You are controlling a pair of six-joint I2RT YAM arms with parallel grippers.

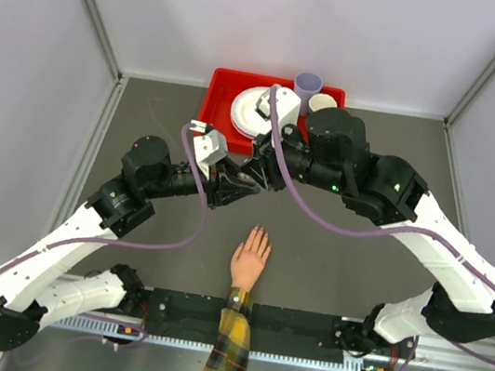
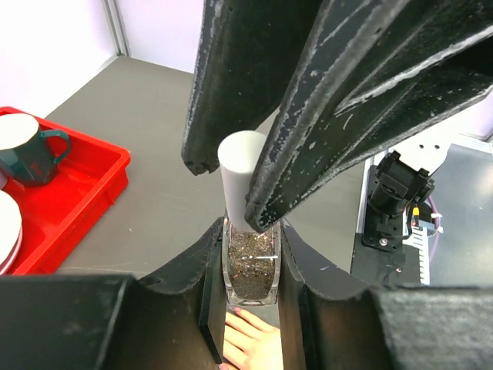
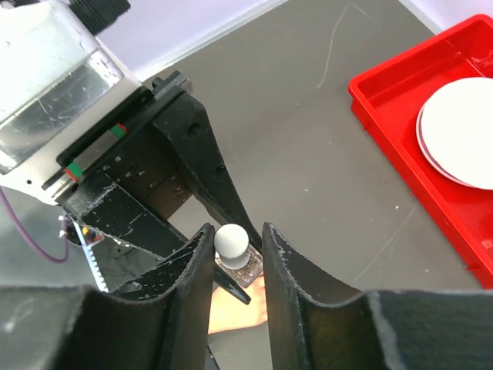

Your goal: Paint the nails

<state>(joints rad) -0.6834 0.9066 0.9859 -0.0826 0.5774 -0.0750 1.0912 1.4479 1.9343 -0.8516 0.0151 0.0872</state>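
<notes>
Both arms meet above the middle of the desk (image 1: 329, 264), working on one small bottle (image 2: 250, 266). The left claw (image 2: 250, 254) is narrowed around the bottle's clear glass body, one finger pressed against each side, holding it upright off the desk; the glass shows dark, speckled contents. The right claw (image 3: 235, 235) comes in from the far right and is open to a narrow gap around the bottle's pale cylindrical cap (image 2: 237, 154), its two long black fingers on either side of the cap but not yet pinching it, just above the left claw's fingertips. Just near of the bottle, a peach hand (image 1: 248, 263) lies flat on the desk with its fingers pointing to the far side and a yellow-and-dark plaid sleeve (image 1: 224, 361) running off the near edge. The nails (image 1: 260, 231) tip those fingers, apart from both claws. At the far edge sits a red tray (image 1: 219, 96) carrying a white plate (image 1: 245, 110), a lilac cup (image 1: 308, 85) and a dark mug (image 2: 31, 154).
</notes>
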